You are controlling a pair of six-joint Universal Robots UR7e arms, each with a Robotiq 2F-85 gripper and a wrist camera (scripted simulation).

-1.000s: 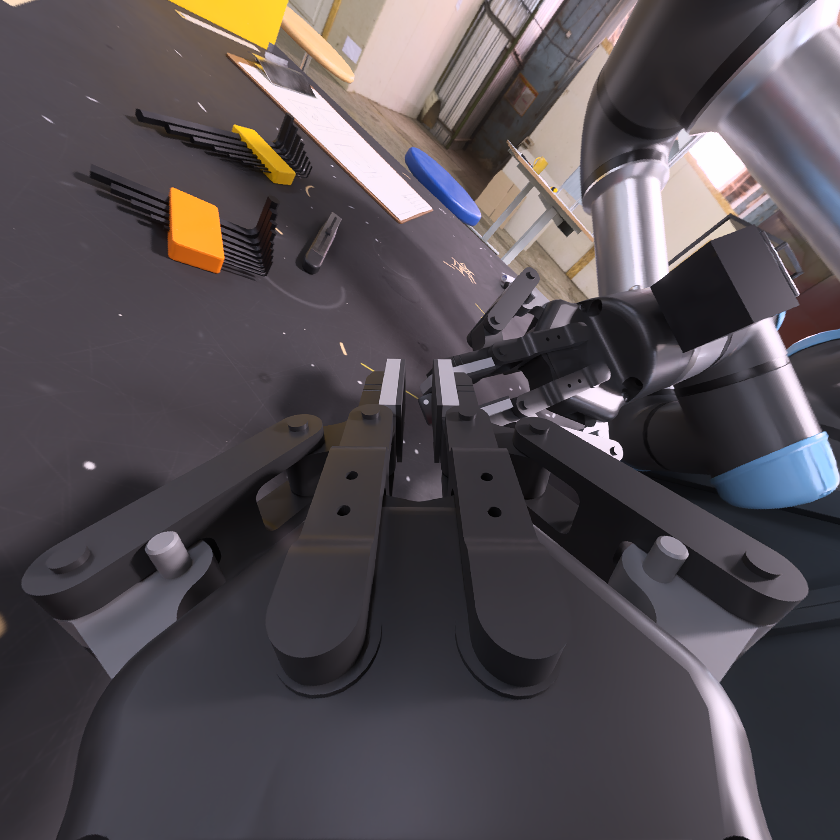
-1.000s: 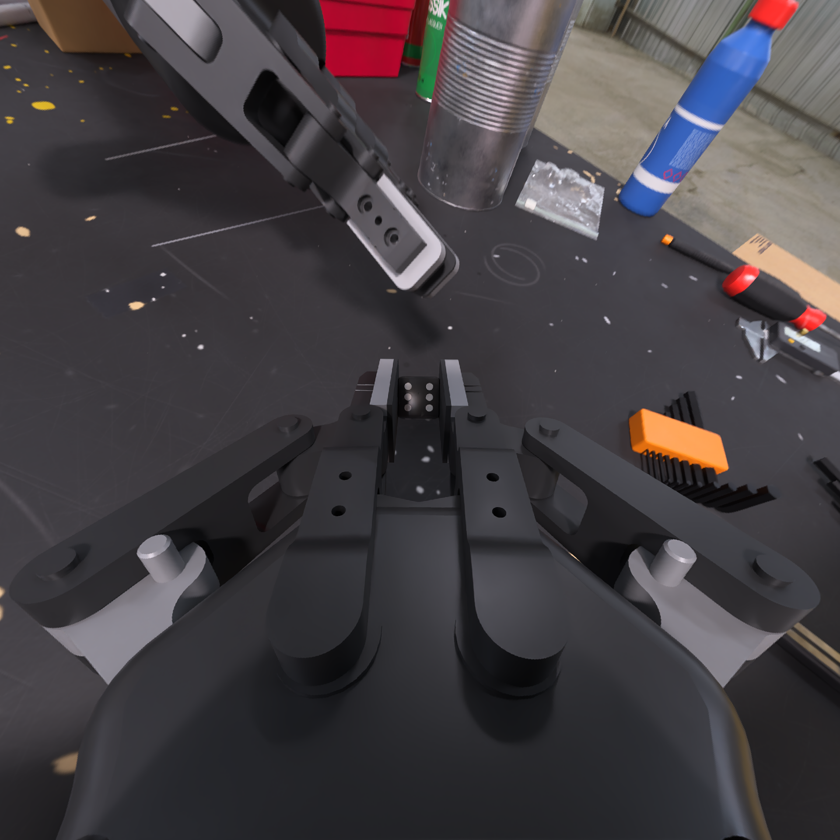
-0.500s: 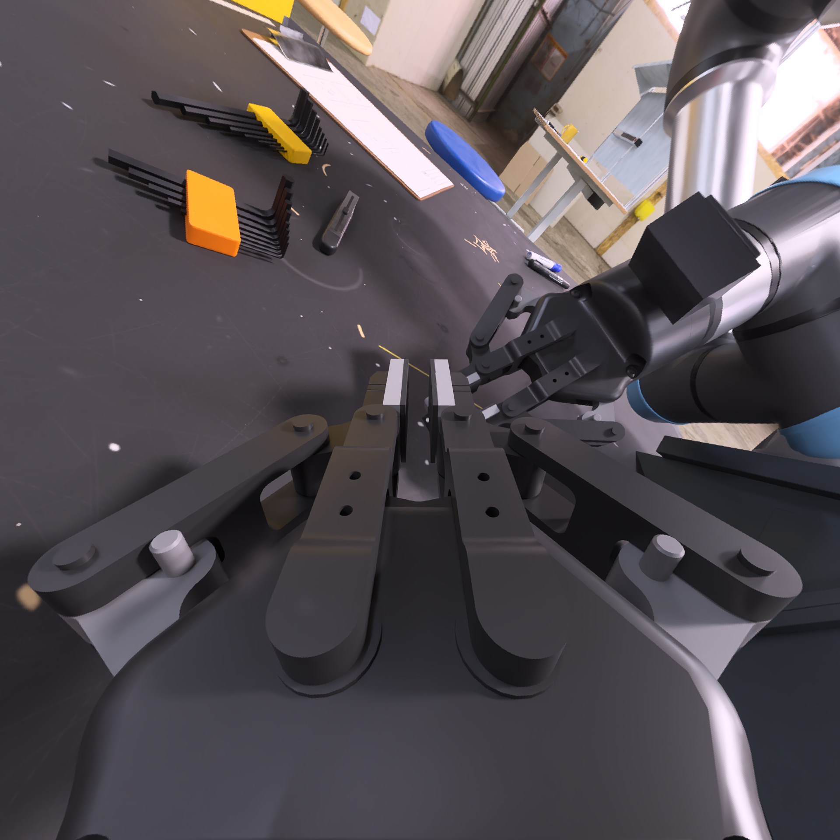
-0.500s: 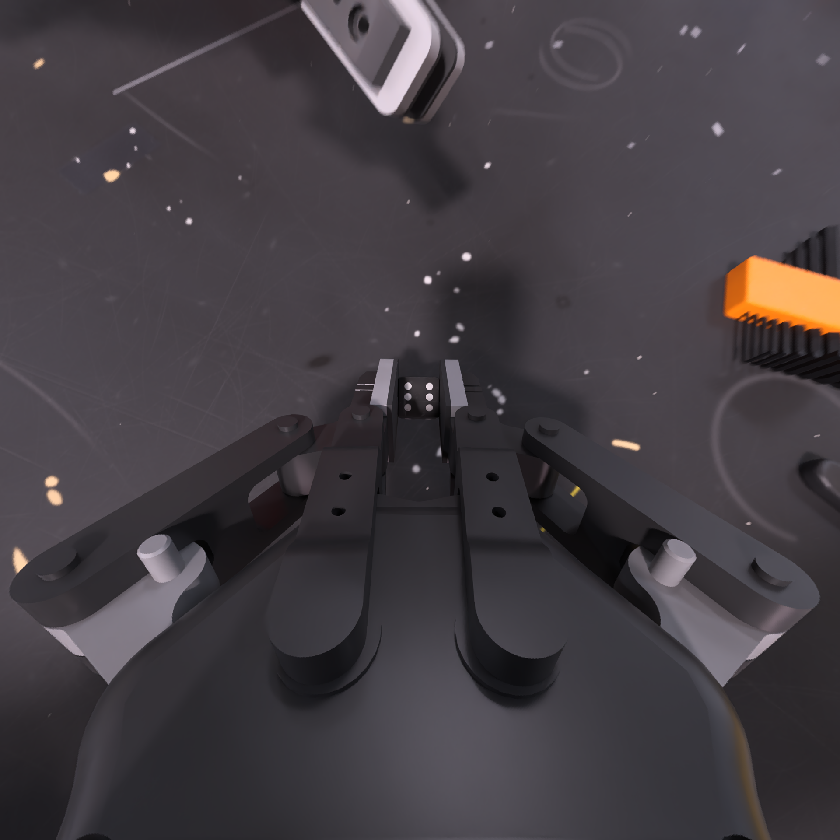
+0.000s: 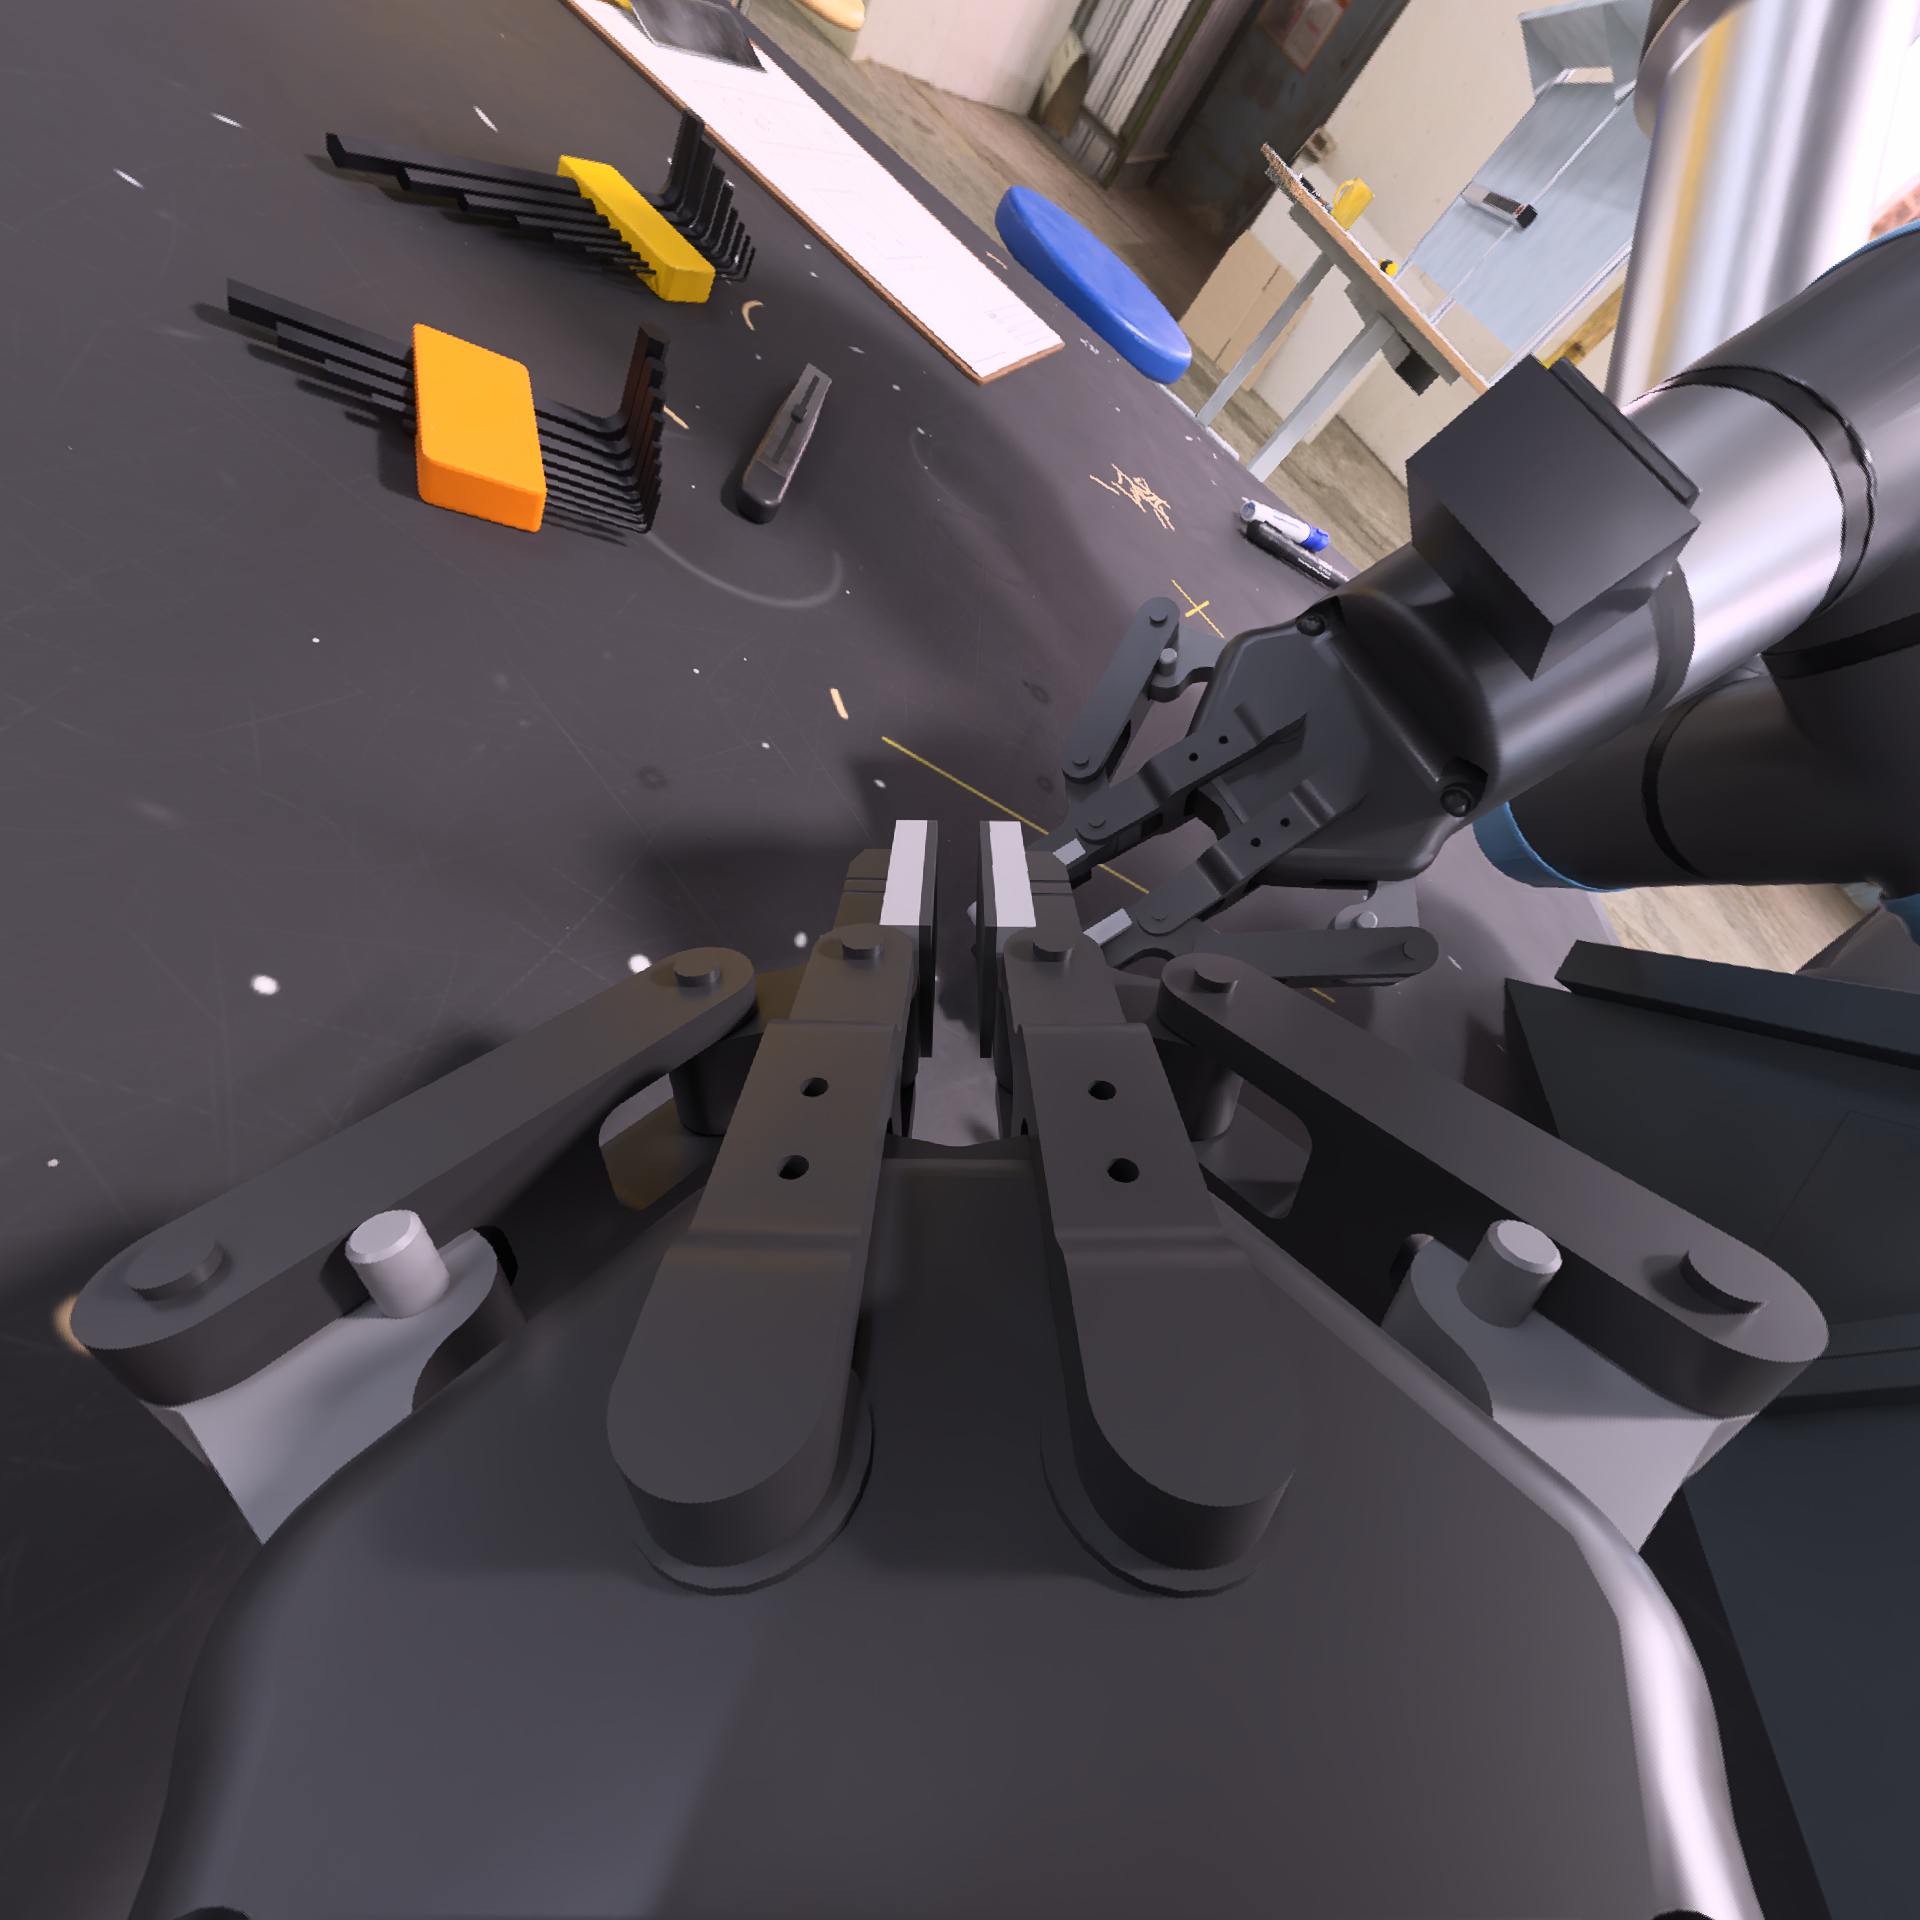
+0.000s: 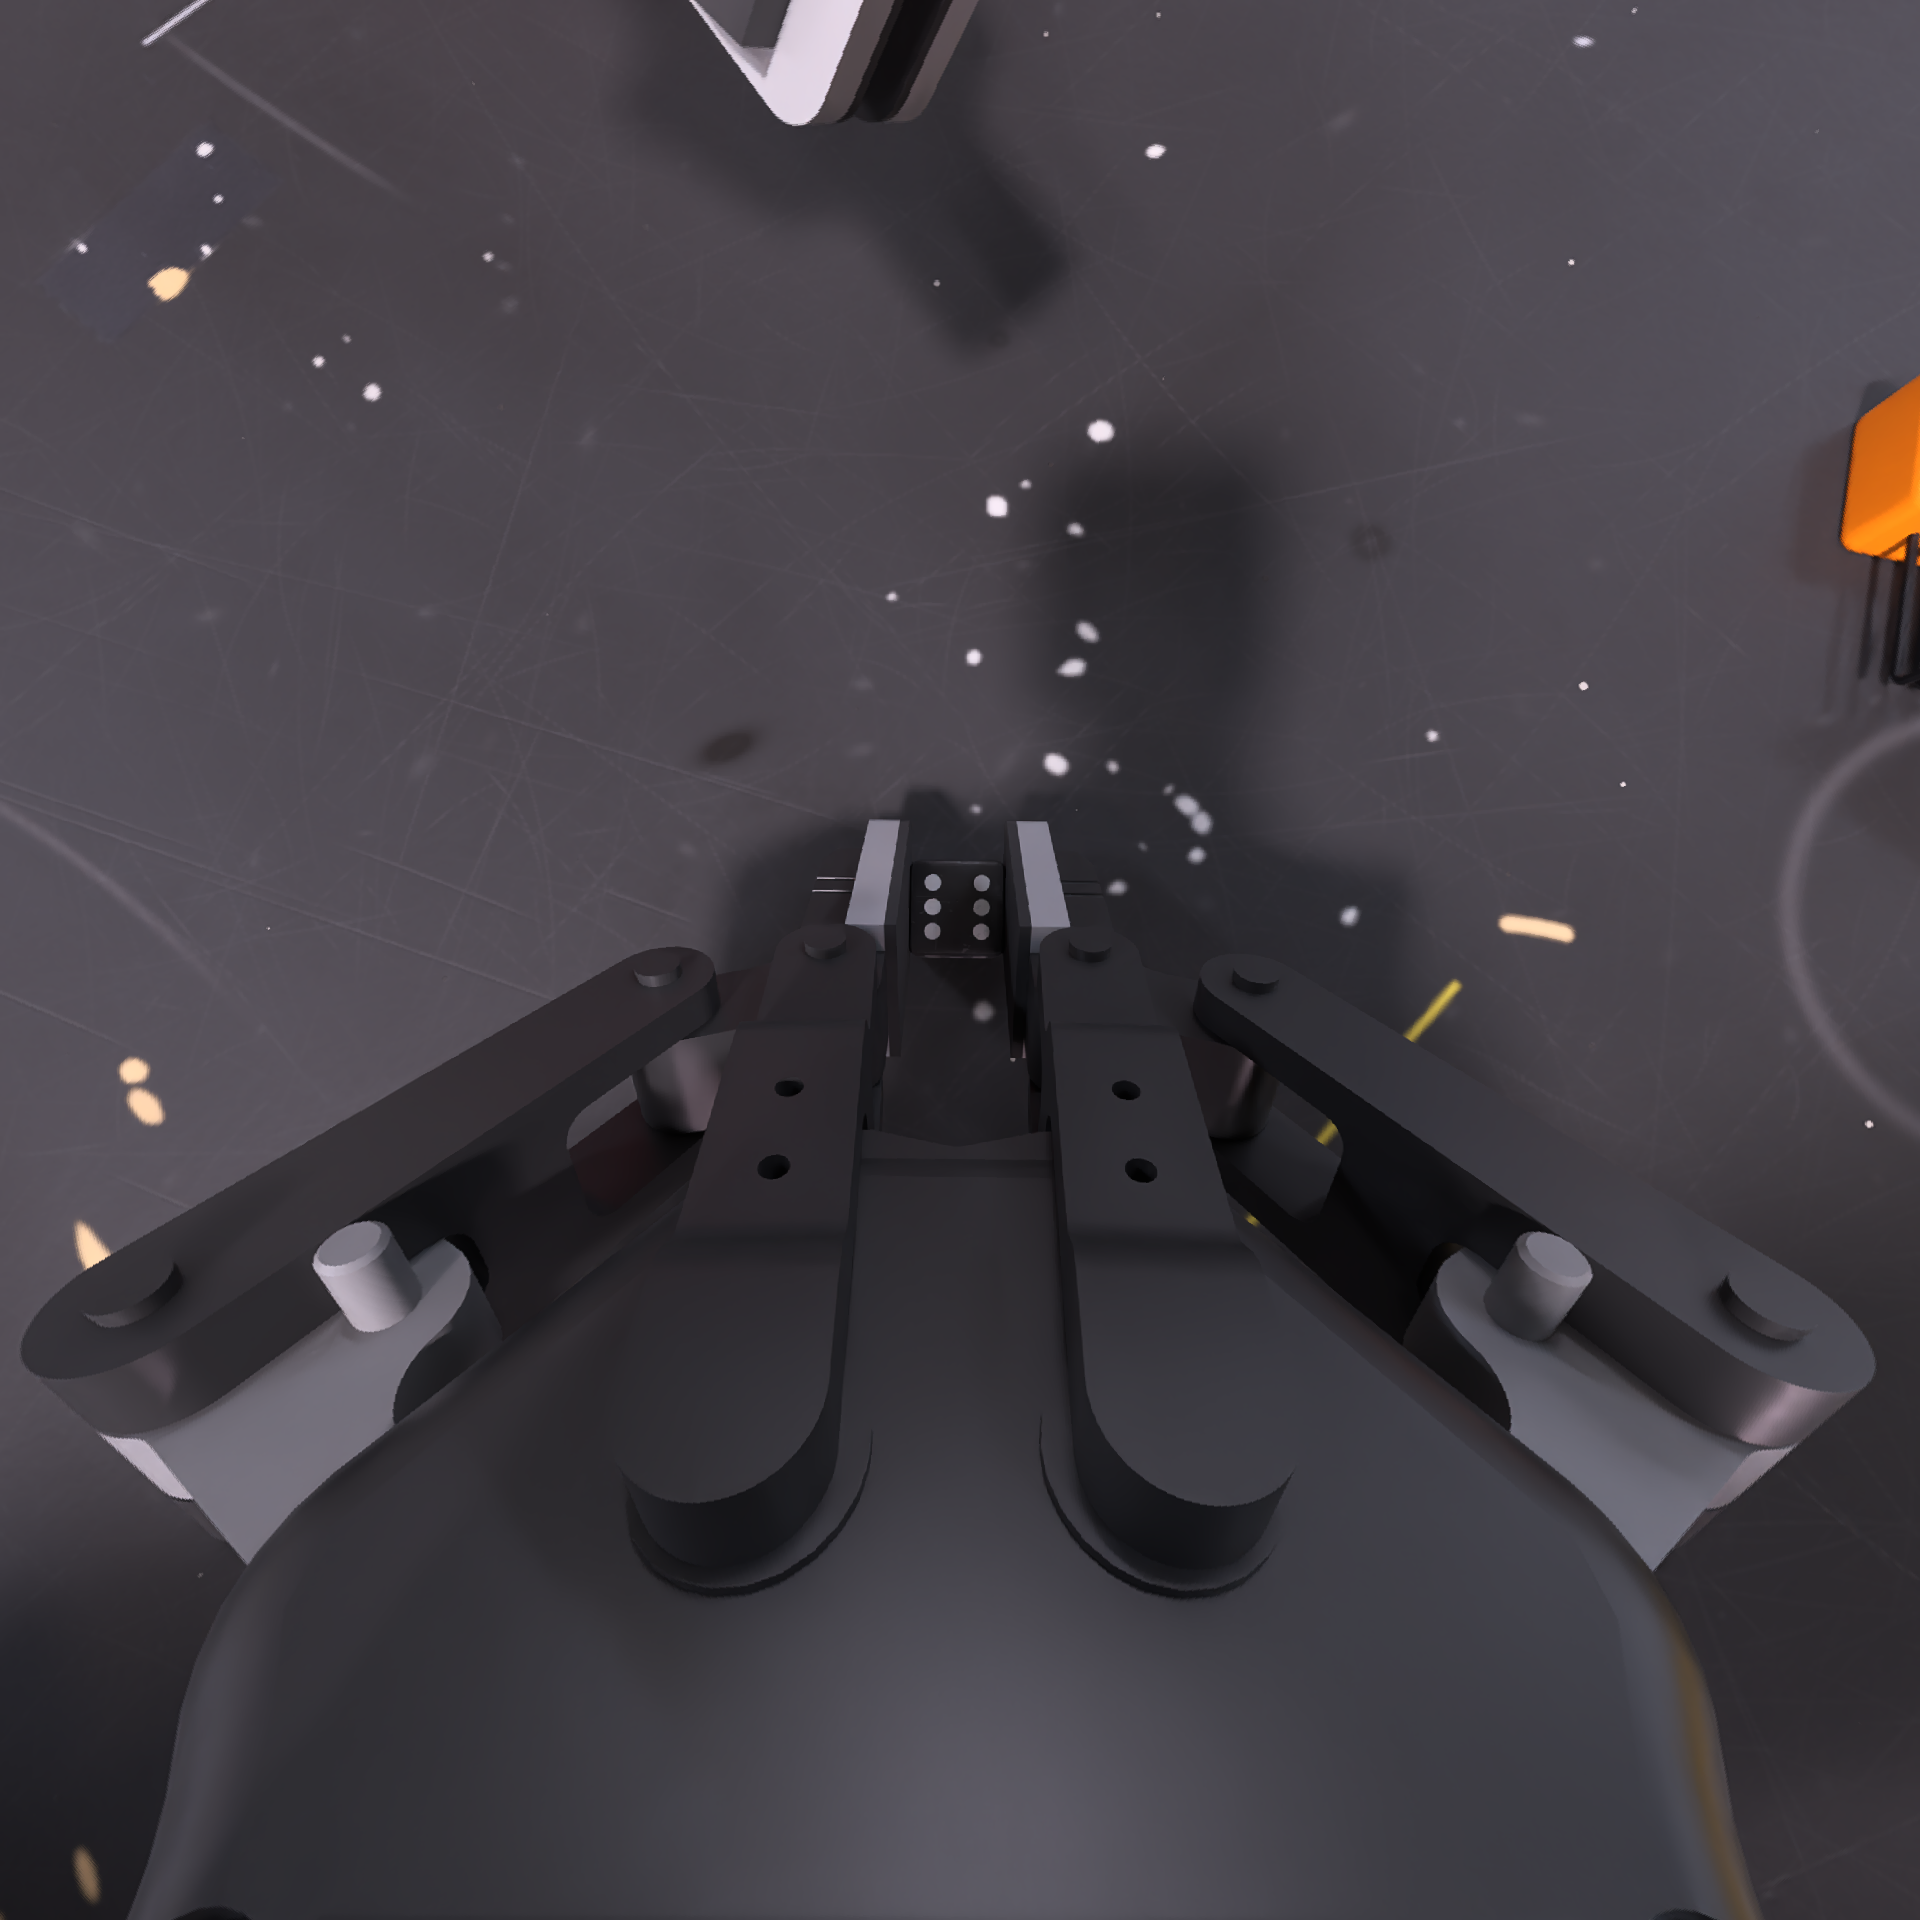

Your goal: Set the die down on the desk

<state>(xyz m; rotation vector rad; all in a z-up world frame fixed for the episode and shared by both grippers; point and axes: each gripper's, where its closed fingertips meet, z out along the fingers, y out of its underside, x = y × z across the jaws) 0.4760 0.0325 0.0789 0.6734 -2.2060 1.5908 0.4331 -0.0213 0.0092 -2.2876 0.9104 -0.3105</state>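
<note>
The die (image 6: 956, 906) is small and black with white pips. It sits clamped between the two pads of my right gripper (image 6: 958, 883), which points down at the dark scratched desk (image 6: 520, 623) and hangs close above it. In the left wrist view the right gripper (image 5: 1086, 888) shows just right of my left gripper (image 5: 956, 873), and the die is hidden there. My left gripper's fingers stand close together with nothing between them. One left fingertip (image 6: 831, 62) shows at the top edge of the right wrist view.
An orange hex key set (image 5: 478, 426), a yellow hex key set (image 5: 634, 223) and a small dark tool (image 5: 784, 447) lie at the far left. A white board (image 5: 831, 177) lies along the desk edge, a marker (image 5: 1283, 525) near it. The orange set (image 6: 1886, 488) is at right.
My right gripper has tilted down and dropped toward the desk with the die held in it. The left gripper has drawn apart from it toward the top of the right wrist view.
</note>
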